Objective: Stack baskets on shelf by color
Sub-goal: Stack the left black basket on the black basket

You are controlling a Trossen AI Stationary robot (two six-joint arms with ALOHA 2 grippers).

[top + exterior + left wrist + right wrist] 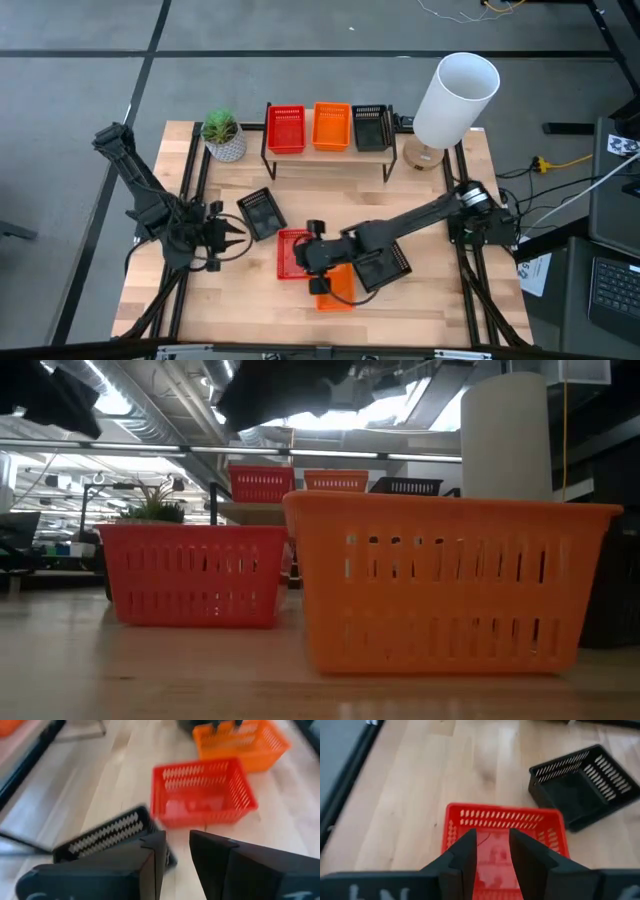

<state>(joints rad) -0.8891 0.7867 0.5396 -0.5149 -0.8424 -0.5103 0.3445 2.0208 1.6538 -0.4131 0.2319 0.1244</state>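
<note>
The left gripper point(238, 236) waits part-open and empty, left of the loose red basket point(292, 250). The right gripper point(312, 243) hovers over that basket, jaws narrowly parted, holding nothing. Next: grasp its rim, carry it to the shelf point(330, 157).

Baskets on the light wood shelf point(330, 160) are red point(286, 129), orange point(332, 127) and black point(371, 127), all slotted mesh. By the right arm's dark fingers point(525, 862) sit a red basket point(505, 830) and an orange one point(336, 285); black baskets point(263, 213) lie on the pale wood bench point(240, 290).
</note>
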